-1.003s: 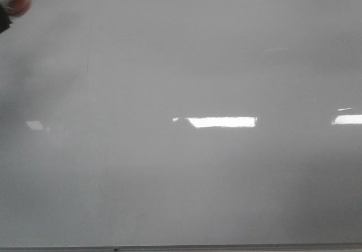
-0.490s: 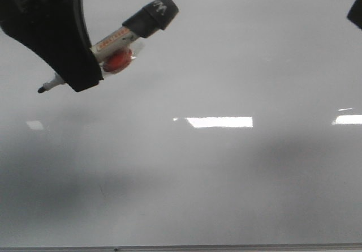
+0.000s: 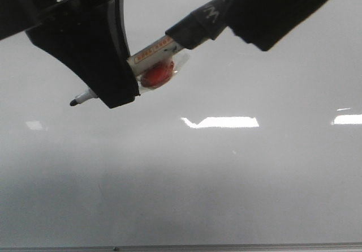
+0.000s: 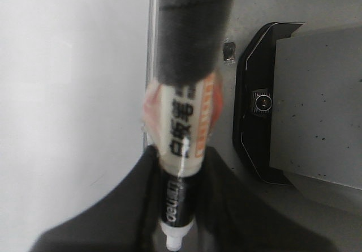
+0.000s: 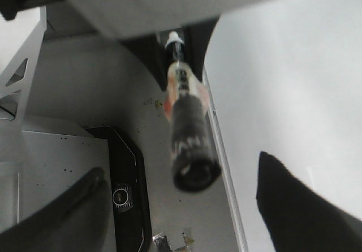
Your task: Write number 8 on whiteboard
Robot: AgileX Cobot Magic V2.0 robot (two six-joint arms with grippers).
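The whiteboard (image 3: 226, 178) fills the front view, glossy grey-white with bright reflections; no number 8 is in view on it. My left gripper (image 3: 116, 90) is shut on a marker (image 3: 155, 54), held above the board at the upper left with its bare tip (image 3: 73, 102) pointing down-left. In the left wrist view the marker (image 4: 181, 150) runs between the left gripper's (image 4: 178, 218) dark fingers. My right gripper (image 3: 243, 14) reaches in from the upper right. It stands open, its fingers on either side of the marker's black end (image 5: 195, 167) without touching it.
A thin metal edge (image 3: 226, 246) borders the board's near side. Past that edge, both wrist views show a black camera housing (image 4: 263, 102) on a grey plate (image 4: 317, 105). Small foil scraps (image 5: 169, 243) lie beside it.
My left gripper has come in from the upper left with the marker and moved right. My right gripper has swung in from the upper right to the marker's black end.
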